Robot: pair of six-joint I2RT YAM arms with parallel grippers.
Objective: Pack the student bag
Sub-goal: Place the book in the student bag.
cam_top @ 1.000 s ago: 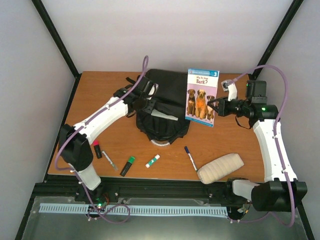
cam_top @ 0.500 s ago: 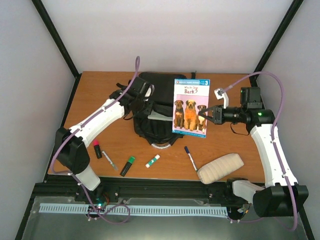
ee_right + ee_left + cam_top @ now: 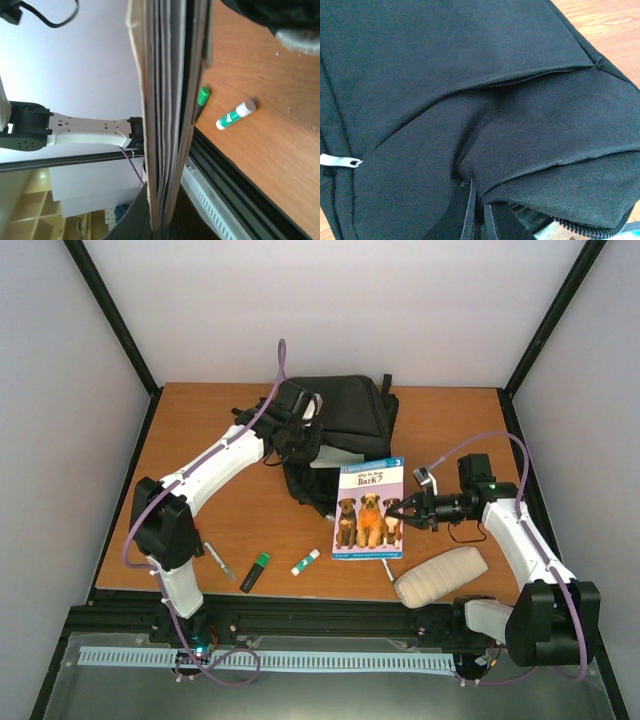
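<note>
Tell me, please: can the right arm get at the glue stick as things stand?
Probably not. The right gripper is shut on the book, which hangs between it and the glue stick.

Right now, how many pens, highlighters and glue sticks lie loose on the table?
5: a grey pen beside the left arm, a red highlighter mostly hidden by the arm, a green highlighter, a glue stick, and a white pen partly under the book. The arm or book may hide more.
</note>
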